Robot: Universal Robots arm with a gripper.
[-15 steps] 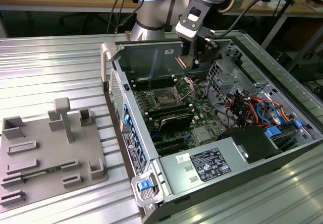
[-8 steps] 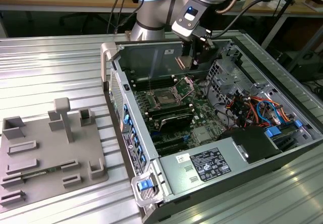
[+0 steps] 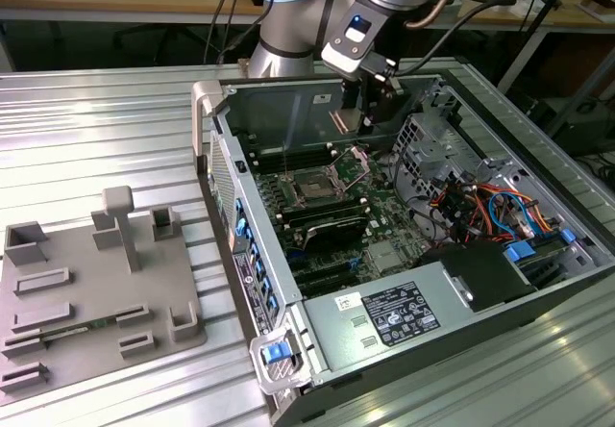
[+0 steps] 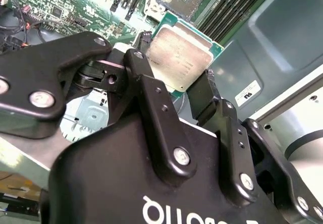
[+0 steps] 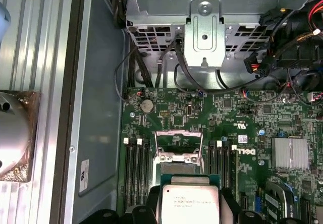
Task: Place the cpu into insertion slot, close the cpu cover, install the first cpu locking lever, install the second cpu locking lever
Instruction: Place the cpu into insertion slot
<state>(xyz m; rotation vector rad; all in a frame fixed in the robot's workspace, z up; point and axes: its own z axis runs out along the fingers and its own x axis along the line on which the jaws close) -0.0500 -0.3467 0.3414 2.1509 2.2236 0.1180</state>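
Inside the open computer case (image 3: 288, 110) on the counter, the claw (image 4: 174, 71) grips the cpu (image 4: 177, 52) by two edges, holding it above the green board near the insertion slot (image 3: 312, 187), whose cpu cover (image 3: 354, 163) stands raised.

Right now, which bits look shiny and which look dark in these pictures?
Second wrist view: the cpu catches pale light on its metal top, held in the dark black gripper. First wrist view: the ribbed metal block glares pale, while the green board looks dim. Exterior view: light streaks the table, and the computer case is shadowy inside.
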